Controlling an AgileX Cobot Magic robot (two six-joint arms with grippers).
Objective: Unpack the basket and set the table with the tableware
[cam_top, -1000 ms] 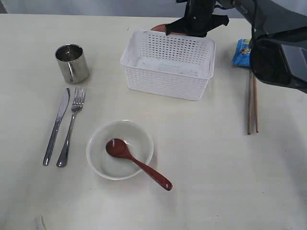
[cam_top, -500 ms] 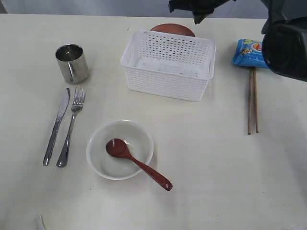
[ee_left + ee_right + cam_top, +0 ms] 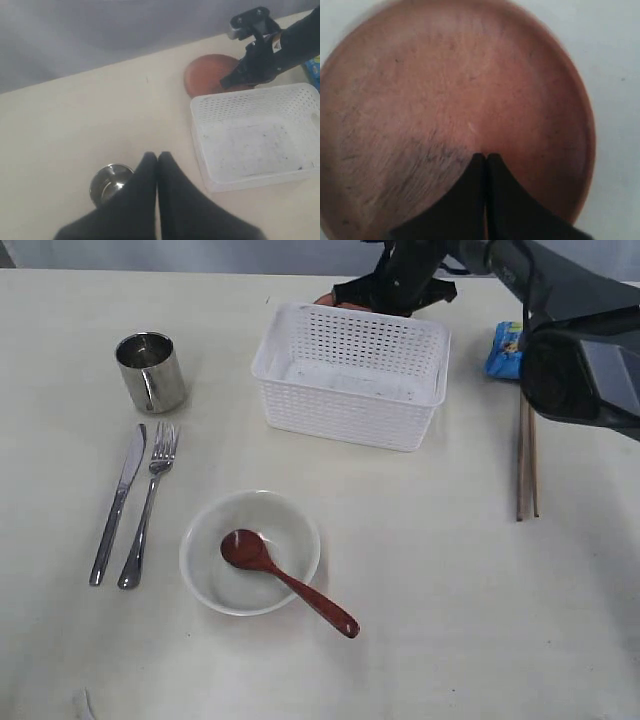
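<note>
The white basket [image 3: 340, 412] stands empty at the back middle of the table [image 3: 450, 620]. Just behind it lies the brown plate [image 3: 324, 299] [image 3: 207, 72] [image 3: 455, 85]. My right gripper [image 3: 392, 290] [image 3: 486, 156] is shut, holds nothing, and its tips are close over the plate's middle; I cannot tell if they touch. My left gripper [image 3: 157, 155] is shut and empty, high above the steel cup [image 3: 150, 370] [image 3: 106, 182]. Knife [image 3: 120, 502] and fork [image 3: 148, 508] lie side by side at the left. The reddish spoon [image 3: 285, 580] rests in the white bowl [image 3: 200, 532]. The chopsticks [image 3: 527, 455] lie at the right.
A blue chip bag [image 3: 503, 350] lies at the back right, just beyond the far ends of the chopsticks. The dark right arm [image 3: 580, 350] reaches over that corner.
The right gripper rose clear of the plate half a second ago, leaving it on the table, and has now come back down over it. Nothing else moved.
</note>
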